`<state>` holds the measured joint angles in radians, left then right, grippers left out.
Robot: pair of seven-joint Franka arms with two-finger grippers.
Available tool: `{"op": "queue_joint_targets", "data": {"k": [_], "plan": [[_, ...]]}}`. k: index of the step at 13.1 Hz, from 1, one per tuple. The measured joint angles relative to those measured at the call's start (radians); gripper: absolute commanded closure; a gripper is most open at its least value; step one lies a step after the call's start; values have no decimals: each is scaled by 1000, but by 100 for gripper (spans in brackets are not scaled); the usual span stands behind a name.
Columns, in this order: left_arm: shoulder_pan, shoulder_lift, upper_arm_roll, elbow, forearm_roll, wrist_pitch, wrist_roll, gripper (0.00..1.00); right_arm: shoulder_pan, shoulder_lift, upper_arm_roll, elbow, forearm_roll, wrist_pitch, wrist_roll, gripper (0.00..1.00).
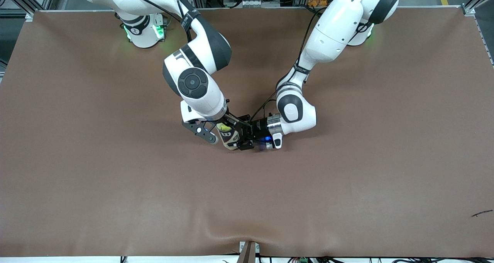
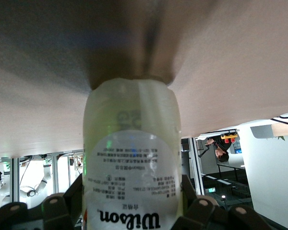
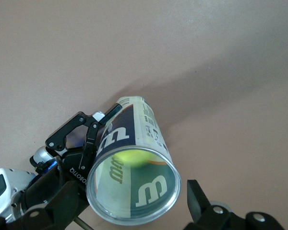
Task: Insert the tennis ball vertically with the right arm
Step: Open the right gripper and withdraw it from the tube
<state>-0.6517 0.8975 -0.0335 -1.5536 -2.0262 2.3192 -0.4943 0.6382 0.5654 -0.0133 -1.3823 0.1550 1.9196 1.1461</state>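
Right arm (image 1: 195, 83): white shells, black joint bands, round black cap, black cable. Left arm (image 1: 308, 58): same white shells, silver wrist ring, blue light, black cable.

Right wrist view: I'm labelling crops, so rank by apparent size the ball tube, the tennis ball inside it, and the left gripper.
1. ball tube, nearest the camera
2. left gripper, partly hidden by the tube
3. tennis ball, only partly visible

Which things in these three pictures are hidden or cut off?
- Front view: the right arm's wrist hides most of the can.
- Left wrist view: the picture's edge cuts off the can's mouth; the tennis ball does not show.
- Right wrist view: the can's wall hides the ball's depth.
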Motion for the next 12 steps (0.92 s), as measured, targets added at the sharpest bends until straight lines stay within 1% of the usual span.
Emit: {"op": "queue_joint_targets", "data": {"k": [1, 2, 4, 6, 9, 11, 12], "plan": [[0, 0, 0, 0, 0, 0, 0, 12, 0, -2, 0, 2, 0, -4, 0, 0], [0, 0, 0, 0, 0, 0, 0, 0, 0, -4, 0, 3, 0, -10, 0, 0], [0, 3, 0, -1, 0, 2, 1, 0, -3, -8, -6, 16, -4, -36, -1, 0], [0, 6, 1, 3, 0, 2, 4, 0, -28, -13, -11, 56, -12, -78, -37, 0], [0, 7, 1, 9, 0, 2, 4, 0, -105, -22, -13, 105, -15, -128, -163, 0], [0, 7, 3, 12, 0, 2, 4, 0, -160, -35, -14, 109, -15, -143, -287, 0], [0, 7, 3, 14, 0, 2, 4, 0, -188, -43, -15, 109, -16, -173, -351, 0]]}}
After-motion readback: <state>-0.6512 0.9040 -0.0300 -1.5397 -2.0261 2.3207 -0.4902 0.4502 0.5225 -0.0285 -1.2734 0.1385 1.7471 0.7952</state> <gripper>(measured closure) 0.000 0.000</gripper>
